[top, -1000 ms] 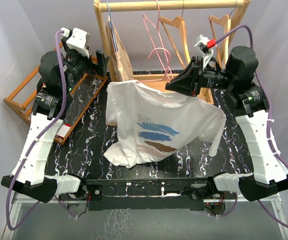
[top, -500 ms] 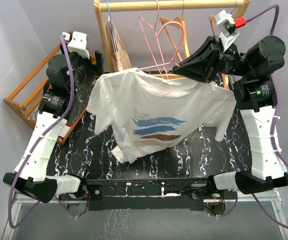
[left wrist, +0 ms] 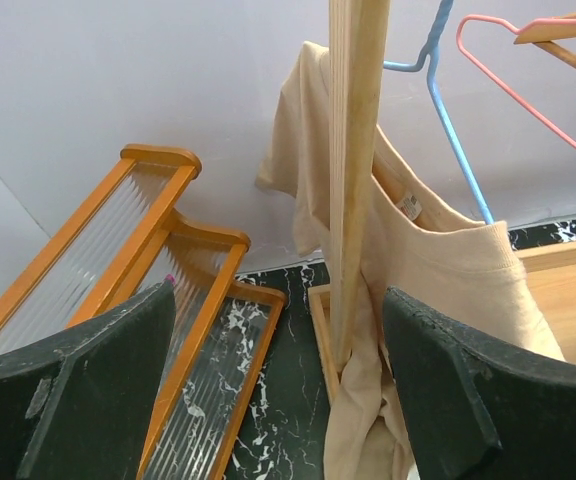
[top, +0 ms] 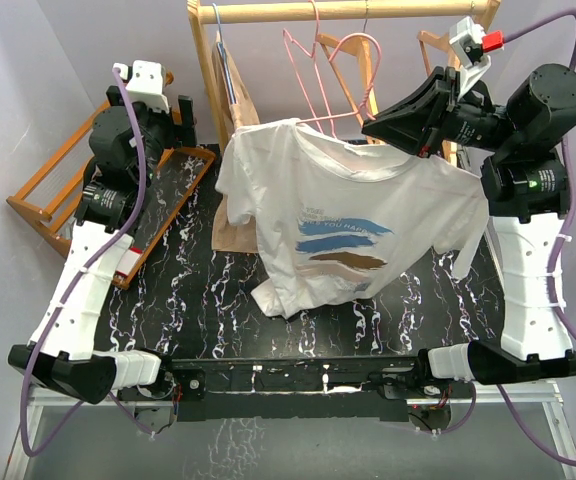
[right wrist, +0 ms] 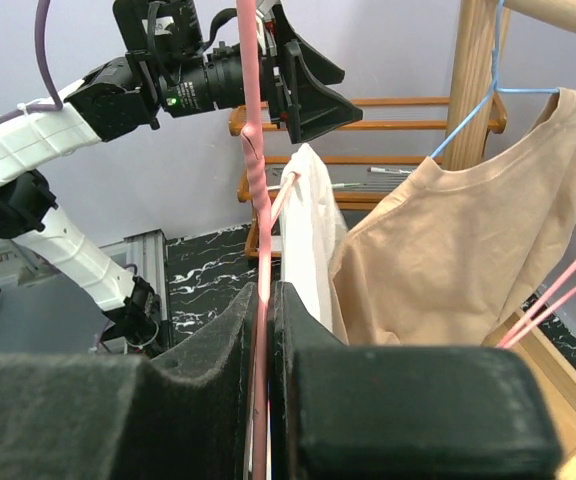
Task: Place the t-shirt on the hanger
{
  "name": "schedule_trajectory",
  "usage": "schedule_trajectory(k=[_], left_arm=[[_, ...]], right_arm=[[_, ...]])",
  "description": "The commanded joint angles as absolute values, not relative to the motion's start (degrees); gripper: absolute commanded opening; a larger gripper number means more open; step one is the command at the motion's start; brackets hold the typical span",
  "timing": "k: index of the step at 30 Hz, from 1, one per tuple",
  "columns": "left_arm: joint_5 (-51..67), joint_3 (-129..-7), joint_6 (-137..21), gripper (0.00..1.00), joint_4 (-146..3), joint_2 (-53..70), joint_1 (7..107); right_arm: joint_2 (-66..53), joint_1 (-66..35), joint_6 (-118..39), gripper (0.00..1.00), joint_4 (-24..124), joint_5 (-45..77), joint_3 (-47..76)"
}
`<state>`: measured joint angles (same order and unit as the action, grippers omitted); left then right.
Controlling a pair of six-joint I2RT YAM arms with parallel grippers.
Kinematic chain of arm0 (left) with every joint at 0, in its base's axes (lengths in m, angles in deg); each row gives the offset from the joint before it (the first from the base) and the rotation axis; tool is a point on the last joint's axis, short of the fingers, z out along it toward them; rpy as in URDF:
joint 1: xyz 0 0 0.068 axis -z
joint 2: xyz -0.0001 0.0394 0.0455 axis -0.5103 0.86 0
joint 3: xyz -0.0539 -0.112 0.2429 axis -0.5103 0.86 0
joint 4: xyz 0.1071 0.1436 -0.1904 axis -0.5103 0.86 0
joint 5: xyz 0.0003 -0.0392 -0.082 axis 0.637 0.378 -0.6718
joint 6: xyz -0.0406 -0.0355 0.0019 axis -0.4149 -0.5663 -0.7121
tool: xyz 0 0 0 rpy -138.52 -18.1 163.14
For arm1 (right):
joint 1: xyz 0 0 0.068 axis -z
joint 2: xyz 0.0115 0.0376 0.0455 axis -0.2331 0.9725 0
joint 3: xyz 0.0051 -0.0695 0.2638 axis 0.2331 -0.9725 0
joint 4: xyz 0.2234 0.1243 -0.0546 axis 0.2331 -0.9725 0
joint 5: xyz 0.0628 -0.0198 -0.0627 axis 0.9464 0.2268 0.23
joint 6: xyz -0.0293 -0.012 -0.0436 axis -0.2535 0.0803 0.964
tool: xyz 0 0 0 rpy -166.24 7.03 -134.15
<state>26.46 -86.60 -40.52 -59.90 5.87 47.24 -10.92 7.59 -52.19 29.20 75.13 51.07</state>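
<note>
Shifted toward 3 o'clock, white printed t-shirt (top: 338, 200) drapes thin pink wire hanger (right wrist: 248, 60) pinched by right claw (right wrist: 265, 295); left claw (left wrist: 278, 295) spread

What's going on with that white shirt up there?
The right claw is shut on the pink hanger, holding it up near the wooden rail with the white t-shirt draped on it. The left claw is open and empty, by the rack post and the beige garment.
</note>
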Motion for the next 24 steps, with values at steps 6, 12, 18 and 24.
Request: schedule_trajectory(k=[6, 12, 18, 24], left_arm=[[25.61, -89.27, -41.14, 0.81, -60.11, 7.53, 46.51], [24.03, -89.55, -41.26, 0.81, -60.32, 8.82, 46.44], [22.47, -89.64, -41.25, 0.81, -60.57, 9.45, 46.42], [21.16, -89.62, -41.27, 0.81, -60.85, 9.78, 46.45]], right_arm=[[-15.74, 8.57, -48.61, 0.08, 20.88, 74.39, 54.70], [-16.29, 8.64, -49.94, 0.08, 16.19, 79.09, 54.24], [-18.01, 8.62, -35.98, 0.08, -1.94, 66.89, 53.66], [-20.02, 8.32, -30.13, 0.08, -10.16, 55.28, 51.33]])
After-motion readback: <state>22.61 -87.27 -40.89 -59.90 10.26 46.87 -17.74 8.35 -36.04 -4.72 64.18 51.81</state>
